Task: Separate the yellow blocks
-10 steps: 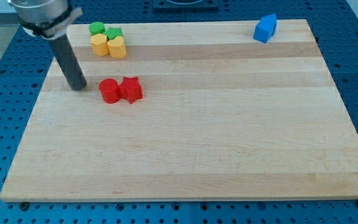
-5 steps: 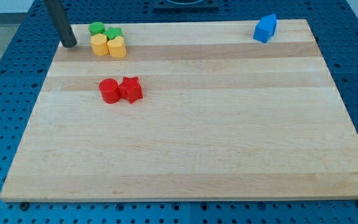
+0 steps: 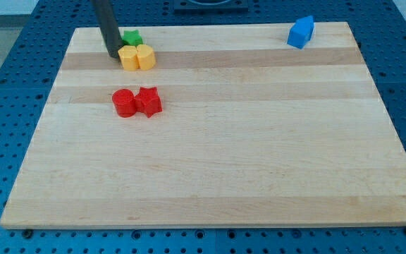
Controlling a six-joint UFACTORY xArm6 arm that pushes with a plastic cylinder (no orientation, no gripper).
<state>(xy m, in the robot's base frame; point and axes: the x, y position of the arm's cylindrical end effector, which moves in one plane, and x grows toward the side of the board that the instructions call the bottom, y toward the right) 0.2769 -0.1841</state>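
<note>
Two yellow blocks lie side by side and touching near the board's top left: a hexagonal one [image 3: 127, 58] and a rounded one [image 3: 146, 57]. My tip [image 3: 112, 54] stands right against the left side of the hexagonal yellow block. A green block [image 3: 132, 37] sits just above the yellow pair, close to the rod's right side. Only one green block shows; the rod covers the spot to its left.
A red cylinder [image 3: 124, 103] and a red star-like block [image 3: 149, 101] touch each other below the yellow pair. A blue block [image 3: 301, 32] sits near the wooden board's [image 3: 224, 162] top right corner.
My tip went up the board's left side, then right into the yellow pair. Both yellow blocks slid right together. The round green block is out of sight behind the rod.
</note>
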